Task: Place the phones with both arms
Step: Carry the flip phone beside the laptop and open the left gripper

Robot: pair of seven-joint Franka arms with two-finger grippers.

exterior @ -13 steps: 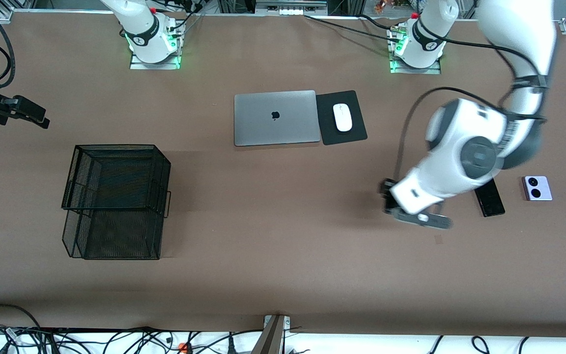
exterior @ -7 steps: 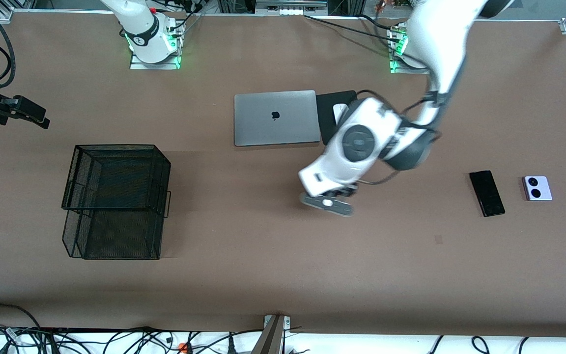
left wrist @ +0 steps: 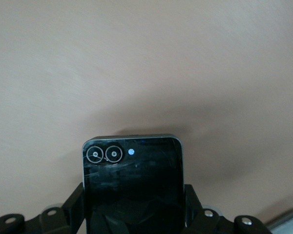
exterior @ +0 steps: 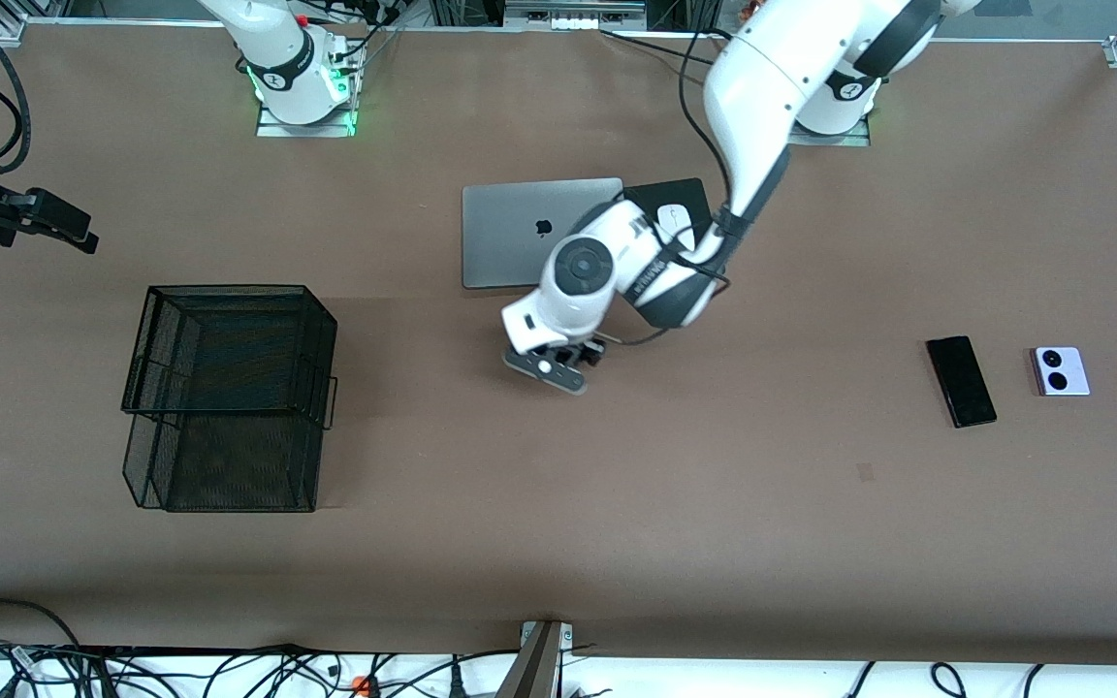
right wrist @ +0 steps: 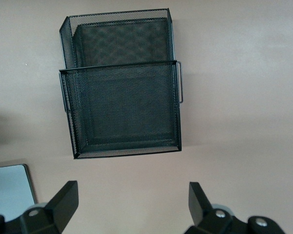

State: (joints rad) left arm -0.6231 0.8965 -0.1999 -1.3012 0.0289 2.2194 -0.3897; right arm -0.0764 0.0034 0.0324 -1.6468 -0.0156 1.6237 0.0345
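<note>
Over bare table just below the silver laptop (exterior: pixel 541 233): left gripper (exterior: pixel 558 361), clamping the squarish black phone (left wrist: pixel 133 187), now carried away from slab phone (exterior: pixel 960 381) and lavender phone (exterior: pixel 1060 370), likely about to be set down; right gripper (right wrist: pixel 132 200) waiting spread.

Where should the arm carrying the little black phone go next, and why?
Probably down onto the bare table just below the silver laptop. The left tool grips the small black phone above bare table, just nearer the camera than the silver laptop, well short of the basket. The right tool waits open high over the table, beside the basket.
</note>
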